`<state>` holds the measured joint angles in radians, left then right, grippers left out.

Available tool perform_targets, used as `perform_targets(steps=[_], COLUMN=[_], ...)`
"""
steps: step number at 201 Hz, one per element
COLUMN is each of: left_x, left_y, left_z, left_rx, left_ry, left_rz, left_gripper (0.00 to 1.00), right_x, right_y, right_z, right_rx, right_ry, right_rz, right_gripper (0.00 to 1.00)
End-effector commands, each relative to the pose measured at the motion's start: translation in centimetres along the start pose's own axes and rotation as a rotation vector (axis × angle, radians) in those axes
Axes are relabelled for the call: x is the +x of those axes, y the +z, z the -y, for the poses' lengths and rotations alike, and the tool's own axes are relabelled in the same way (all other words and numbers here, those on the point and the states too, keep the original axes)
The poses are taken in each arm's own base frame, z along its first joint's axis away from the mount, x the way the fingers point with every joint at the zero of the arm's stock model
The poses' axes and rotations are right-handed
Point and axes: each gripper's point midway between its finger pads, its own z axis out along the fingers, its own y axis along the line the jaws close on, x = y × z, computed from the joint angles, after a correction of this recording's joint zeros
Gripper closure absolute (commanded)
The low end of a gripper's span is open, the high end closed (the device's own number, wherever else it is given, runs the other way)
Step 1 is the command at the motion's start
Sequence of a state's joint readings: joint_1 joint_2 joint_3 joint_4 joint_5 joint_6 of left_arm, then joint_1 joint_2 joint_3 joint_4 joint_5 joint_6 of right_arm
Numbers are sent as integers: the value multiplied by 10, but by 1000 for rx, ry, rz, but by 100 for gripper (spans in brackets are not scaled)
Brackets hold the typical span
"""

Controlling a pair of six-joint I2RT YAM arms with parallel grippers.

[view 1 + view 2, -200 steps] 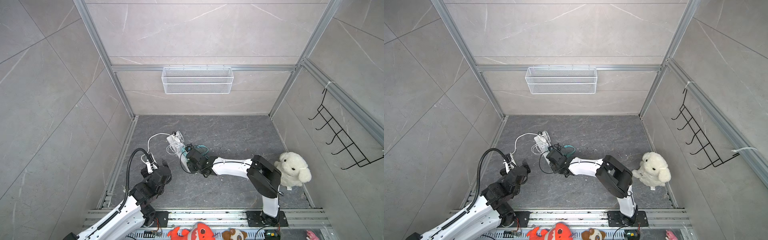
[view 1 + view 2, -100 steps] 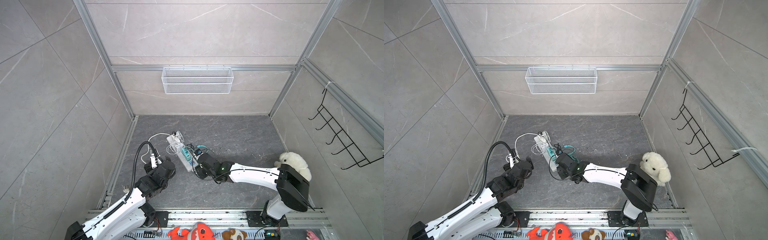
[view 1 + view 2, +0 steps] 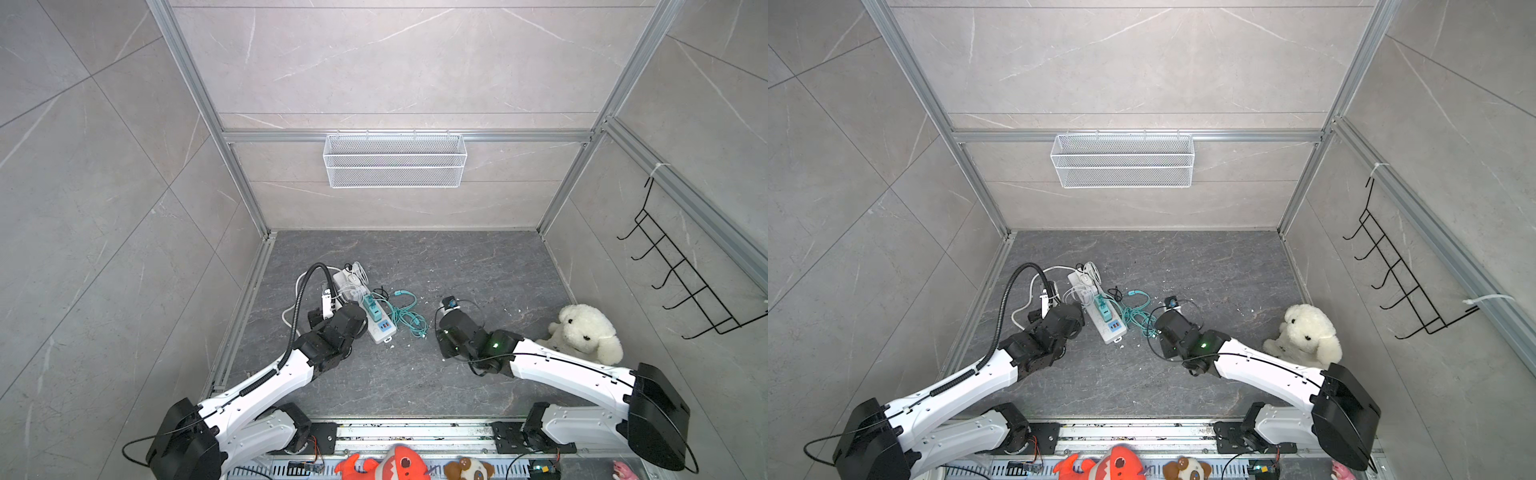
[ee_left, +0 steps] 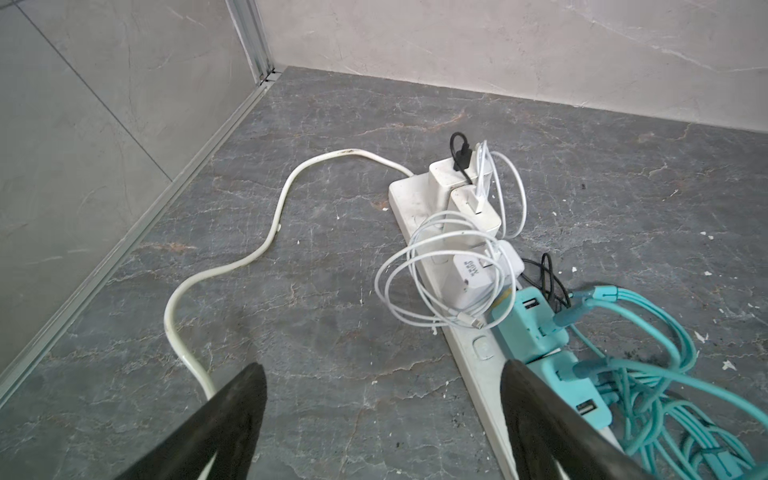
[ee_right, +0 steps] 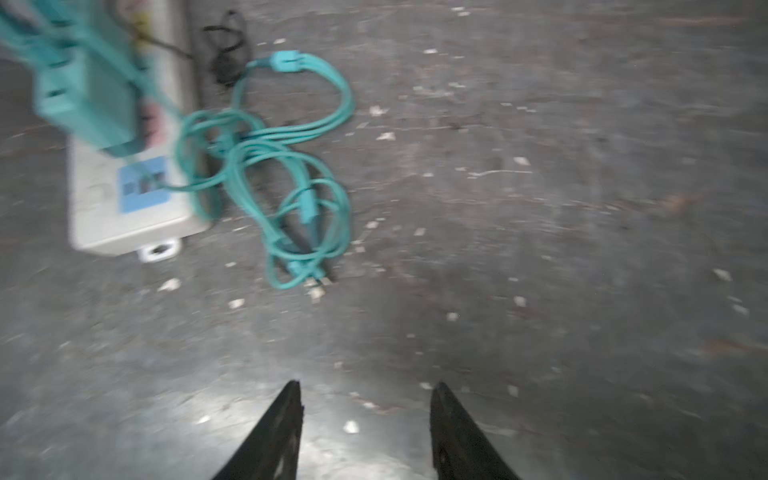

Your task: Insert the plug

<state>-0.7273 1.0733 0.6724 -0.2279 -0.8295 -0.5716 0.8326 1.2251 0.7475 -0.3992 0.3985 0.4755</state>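
Around mid-bench, the left end effector point(image 4: 382, 365) hangs wide and empty just beside the white power strip point(image 4: 478, 365). The right end effector point(image 5: 366, 384), narrowly parted and holding nothing, sits well apart toward mid-bench. The teal plug point(image 4: 528, 320) stands on the strip's near end, apparently seated, prongs down. Its long axis lies along the strip, which runs toward the far-left corner. Teal cable point(image 5: 291, 166) spills rightward. Finishing well likely means pressing straight down, steadying the strip and avoiding the loops. Farther along, white chargers point(image 4: 465, 195) fill other sockets.
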Motion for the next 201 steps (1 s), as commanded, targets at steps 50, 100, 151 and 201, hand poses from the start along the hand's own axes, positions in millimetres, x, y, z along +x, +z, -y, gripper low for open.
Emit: perform_targets(steps=[50, 100, 151, 201], left_x=[-41, -58, -63, -96], left_y=[24, 47, 82, 103], left_z=[-16, -60, -78, -84], left_rx=[-49, -138, -145, -100], left_ry=[-19, -37, 33, 43], left_rz=[36, 87, 65, 178], left_gripper=[5, 4, 4, 3], right_x=[-82, -175, -276, -326], right_y=[3, 42, 65, 20], right_z=[116, 119, 75, 48], right_rx=[390, 367, 68, -81], right_ry=[166, 229, 42, -88], right_rz=[153, 269, 332, 394], right_gripper=[41, 36, 5, 1])
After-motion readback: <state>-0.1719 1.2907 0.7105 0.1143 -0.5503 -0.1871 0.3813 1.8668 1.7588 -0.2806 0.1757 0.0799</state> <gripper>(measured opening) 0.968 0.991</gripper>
